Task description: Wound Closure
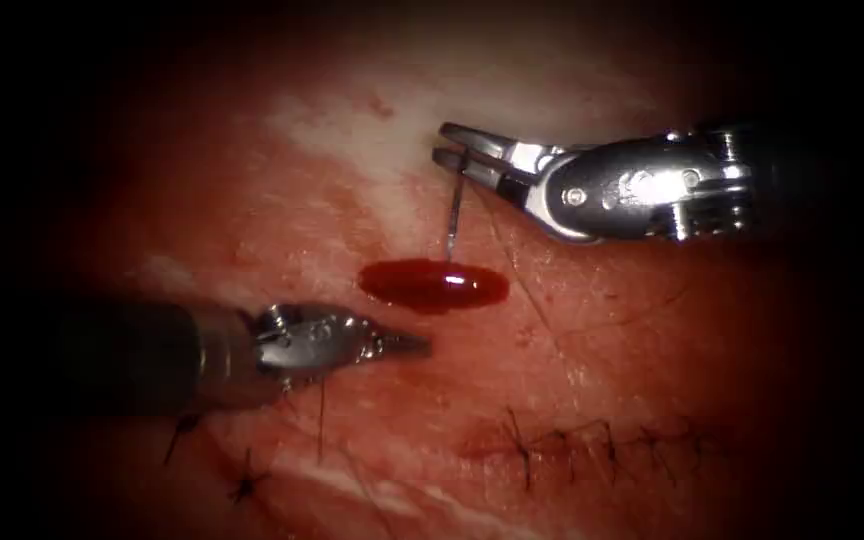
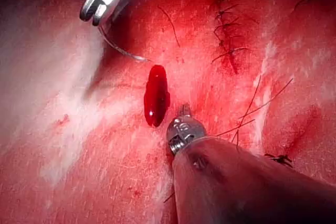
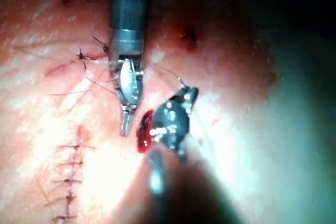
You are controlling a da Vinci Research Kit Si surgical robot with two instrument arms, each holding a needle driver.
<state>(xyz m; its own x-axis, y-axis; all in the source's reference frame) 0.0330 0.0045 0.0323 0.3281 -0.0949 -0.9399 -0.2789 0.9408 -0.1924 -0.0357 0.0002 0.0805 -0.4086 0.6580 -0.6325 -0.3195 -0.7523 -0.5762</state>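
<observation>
Endoscope view: the right tool (image 1: 452, 145) is seen entering from three o'clock, its jaws closed on the needle (image 1: 454, 215), which hangs from the jaw tips toward six o'clock. The grip appears to be near one end of the curve, though from this angle that is hard to confirm. The needle's free tip is seen just above the cut (image 1: 434, 284), a short slit filled with red fluid at the middle of the tissue (image 1: 652, 340); the tip does not appear to be in the tissue. In the left wrist view the needle (image 2: 122, 50) is shown as a thin arc sweeping from the right tool (image 2: 94, 10) toward the cut (image 2: 156, 95), its point free in the air.

The left tool (image 1: 407, 345) is placed at about seven o'clock of the cut, on its left, jaws drawn together to a point and holding nothing. A finished row of stitches (image 1: 592, 445) is seen toward five o'clock.

For a good bite, the needle is best held square in the jaws, its point presented perpendicular to the surface just beside the cut's edge, and turned along its own curve rather than pushed. Thread cannot be made out with any certainty.
</observation>
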